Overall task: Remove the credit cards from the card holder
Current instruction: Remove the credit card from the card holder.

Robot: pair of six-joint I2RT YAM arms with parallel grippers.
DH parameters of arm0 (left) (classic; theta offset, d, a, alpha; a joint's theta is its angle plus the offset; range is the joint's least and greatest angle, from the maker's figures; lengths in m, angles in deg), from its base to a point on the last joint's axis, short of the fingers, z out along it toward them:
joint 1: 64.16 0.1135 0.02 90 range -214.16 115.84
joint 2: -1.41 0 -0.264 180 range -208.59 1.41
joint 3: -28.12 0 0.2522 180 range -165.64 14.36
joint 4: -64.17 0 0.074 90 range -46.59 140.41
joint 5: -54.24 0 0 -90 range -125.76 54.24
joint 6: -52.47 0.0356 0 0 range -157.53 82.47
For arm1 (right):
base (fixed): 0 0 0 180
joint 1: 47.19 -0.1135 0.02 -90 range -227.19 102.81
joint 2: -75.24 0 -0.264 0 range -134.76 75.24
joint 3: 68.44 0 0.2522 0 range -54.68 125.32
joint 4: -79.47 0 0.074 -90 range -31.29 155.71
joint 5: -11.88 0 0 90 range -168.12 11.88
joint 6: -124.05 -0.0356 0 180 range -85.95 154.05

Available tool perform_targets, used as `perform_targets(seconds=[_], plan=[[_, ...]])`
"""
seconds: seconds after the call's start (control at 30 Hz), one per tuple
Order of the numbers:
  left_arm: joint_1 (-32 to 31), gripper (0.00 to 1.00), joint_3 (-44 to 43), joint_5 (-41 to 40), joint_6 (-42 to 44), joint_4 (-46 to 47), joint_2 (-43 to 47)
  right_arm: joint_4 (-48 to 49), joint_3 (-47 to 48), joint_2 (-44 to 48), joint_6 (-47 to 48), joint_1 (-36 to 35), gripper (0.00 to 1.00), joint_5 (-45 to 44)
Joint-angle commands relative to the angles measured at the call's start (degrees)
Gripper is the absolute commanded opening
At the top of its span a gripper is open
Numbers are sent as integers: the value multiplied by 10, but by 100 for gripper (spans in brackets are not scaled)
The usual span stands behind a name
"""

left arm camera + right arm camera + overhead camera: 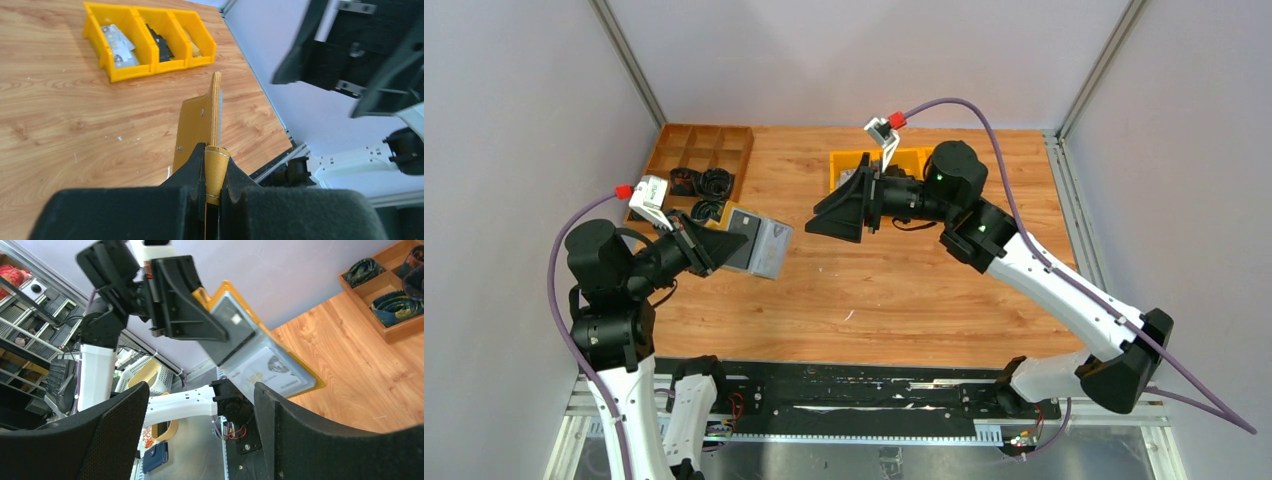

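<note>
- Right wrist view: right gripper [201,387] apart, facing the card holder [240,335]; pinch one credit card [272,371] by its edge
- left gripper [212,152] clamped on card holder; hold steady

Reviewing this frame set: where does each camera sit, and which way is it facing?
Top external: above and behind the bases, looking down on the table; both arms show, left fingers shut on the card holder, right fingers open.
Left wrist: on the left arm, looking along its fingers past the holder's edge toward the yellow bins.
Right wrist: on the right arm, looking between its fingers at the left arm and the opened holder.
Shared: every view shows the card holder; each wrist view catches the other arm.
</note>
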Motion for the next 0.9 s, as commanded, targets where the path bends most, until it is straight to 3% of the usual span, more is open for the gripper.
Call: perform_targets(seconds=[0.0,0.13,0.3,0.57,0.87], plan=[[1,0,16,-11,-42,40,-8,19,-10,18,-28,1,80,-12],[1,0,51,22,-147,141,-11,78,-13,15,-88,-26,82,7],[2,0,34,14,-128,133,-18,161,-63,11,-160,-54,77,-1],[2,0,47,30,-203,186,-9,277,-105,-27,-230,-68,65,7],[2,0,86,85,-268,265,21,300,-79,-80,-244,-68,56,15]])
